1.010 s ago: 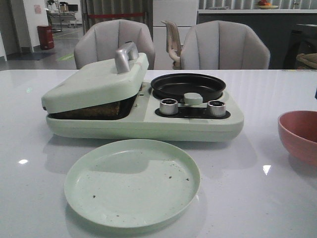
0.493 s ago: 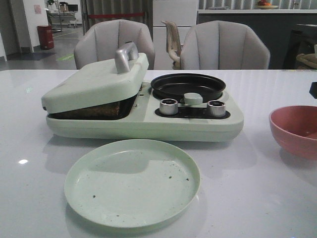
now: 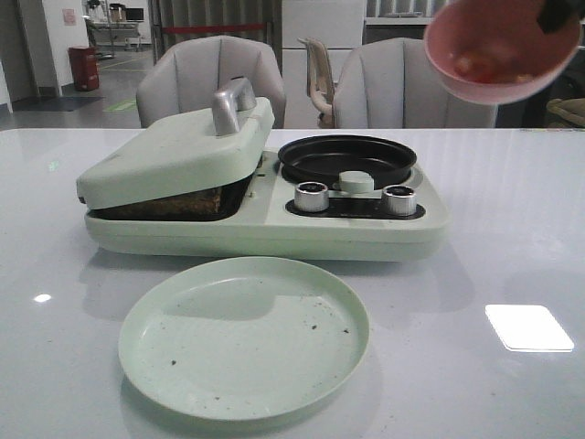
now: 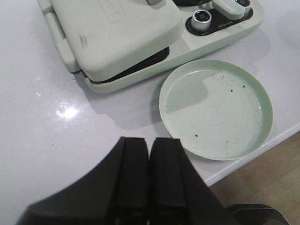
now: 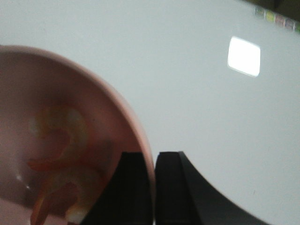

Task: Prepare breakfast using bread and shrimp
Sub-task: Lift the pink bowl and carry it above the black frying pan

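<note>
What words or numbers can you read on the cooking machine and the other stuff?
None can be read.
Raised marks on the lid of the cooking machine: too blurred to read.
Knobs: no clear numbers.
Green plate and pink bowl: plain, no writing.

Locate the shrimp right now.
In the pink bowl, held in the air at the front view's upper right by the right gripper, right of and above the black pan; shrimp.
</note>
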`<state>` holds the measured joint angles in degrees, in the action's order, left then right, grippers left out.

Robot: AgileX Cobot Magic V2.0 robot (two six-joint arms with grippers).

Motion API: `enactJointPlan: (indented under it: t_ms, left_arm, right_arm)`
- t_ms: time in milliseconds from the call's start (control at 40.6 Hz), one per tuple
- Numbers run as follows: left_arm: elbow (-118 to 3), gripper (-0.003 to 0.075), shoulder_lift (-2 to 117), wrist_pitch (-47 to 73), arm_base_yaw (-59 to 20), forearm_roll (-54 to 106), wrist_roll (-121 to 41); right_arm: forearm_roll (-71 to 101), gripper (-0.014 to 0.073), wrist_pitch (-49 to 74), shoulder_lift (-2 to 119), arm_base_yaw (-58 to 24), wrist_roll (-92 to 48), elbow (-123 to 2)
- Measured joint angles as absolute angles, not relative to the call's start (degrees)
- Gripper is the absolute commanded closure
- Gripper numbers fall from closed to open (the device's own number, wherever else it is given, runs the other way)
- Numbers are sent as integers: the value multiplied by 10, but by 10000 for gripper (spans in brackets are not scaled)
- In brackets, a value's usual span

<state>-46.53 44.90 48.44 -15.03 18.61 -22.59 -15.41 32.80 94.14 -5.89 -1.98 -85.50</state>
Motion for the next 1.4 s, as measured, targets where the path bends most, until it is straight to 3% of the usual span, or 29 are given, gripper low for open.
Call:
enactJointPlan:
  t_ms: [148, 369, 591, 1404]
  left_arm:
    - [-465, 619, 449, 484, -150, 186, -226]
    - [-465, 619, 449, 484, -150, 186, -226]
    - [-465, 619, 449, 484, -150, 186, -226]
    - [-465, 619, 449, 484, -150, 186, -226]
  right_arm:
    - [-281, 550, 328, 975, -137, 18, -907]
    - [-590, 550, 406, 1055, -252, 217, -973]
    - [-847, 550, 470, 1123, -309, 352, -986]
    - [-978, 550, 486, 1153, -334, 370, -1049]
